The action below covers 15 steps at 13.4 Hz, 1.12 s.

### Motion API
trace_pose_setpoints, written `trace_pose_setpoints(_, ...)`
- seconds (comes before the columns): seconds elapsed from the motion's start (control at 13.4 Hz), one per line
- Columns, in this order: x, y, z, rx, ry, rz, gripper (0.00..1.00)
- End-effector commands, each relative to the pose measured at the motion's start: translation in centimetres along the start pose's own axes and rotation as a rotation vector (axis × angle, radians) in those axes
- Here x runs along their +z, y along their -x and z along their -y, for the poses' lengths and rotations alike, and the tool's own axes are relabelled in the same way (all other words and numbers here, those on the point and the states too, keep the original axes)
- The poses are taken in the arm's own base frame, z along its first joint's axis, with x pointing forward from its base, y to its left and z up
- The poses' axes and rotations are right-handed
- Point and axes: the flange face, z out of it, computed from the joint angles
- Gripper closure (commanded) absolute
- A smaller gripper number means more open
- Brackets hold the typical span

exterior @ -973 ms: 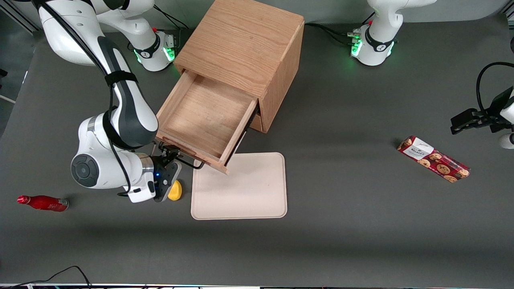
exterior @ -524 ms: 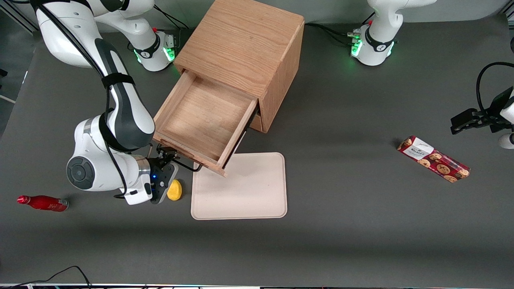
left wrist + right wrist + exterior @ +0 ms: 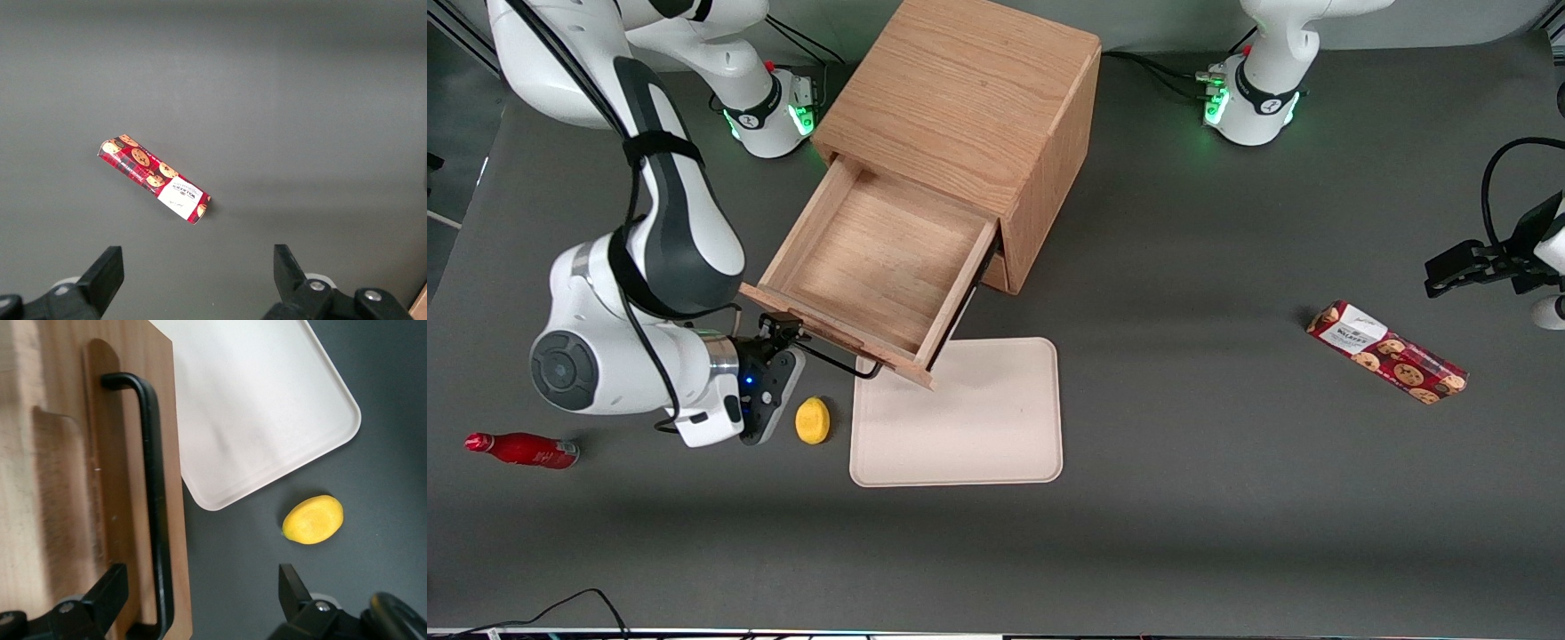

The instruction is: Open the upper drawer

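Note:
The upper drawer [image 3: 871, 267] of the oak cabinet [image 3: 969, 98] stands pulled far out and its inside is bare. Its thin dark bar handle [image 3: 831, 356] runs along the drawer front. My right gripper [image 3: 783, 331] is at the end of the handle nearest the working arm. In the right wrist view the gripper [image 3: 200, 587] is open wide. The handle [image 3: 153, 507] runs between the fingers, close to one finger [image 3: 110, 587], and nothing is gripped. The bottom drawer is hidden under the open one.
A yellow lemon [image 3: 812, 420] [image 3: 313, 519] lies on the table just below the gripper, beside a cream tray [image 3: 960, 418] [image 3: 260, 407]. A red bottle [image 3: 520, 449] lies toward the working arm's end. A cookie box [image 3: 1387, 351] [image 3: 155, 179] lies toward the parked arm's end.
My arm has risen a little and the gripper is still at the same end of the handle. The lemon now shows whole. The drawer stays open.

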Motion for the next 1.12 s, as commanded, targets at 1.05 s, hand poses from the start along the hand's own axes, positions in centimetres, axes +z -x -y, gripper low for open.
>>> trace_pose_setpoints(1.05, -14.5, 17.4, 9.9, 0.880, 0.241, -0.079, 0.00)
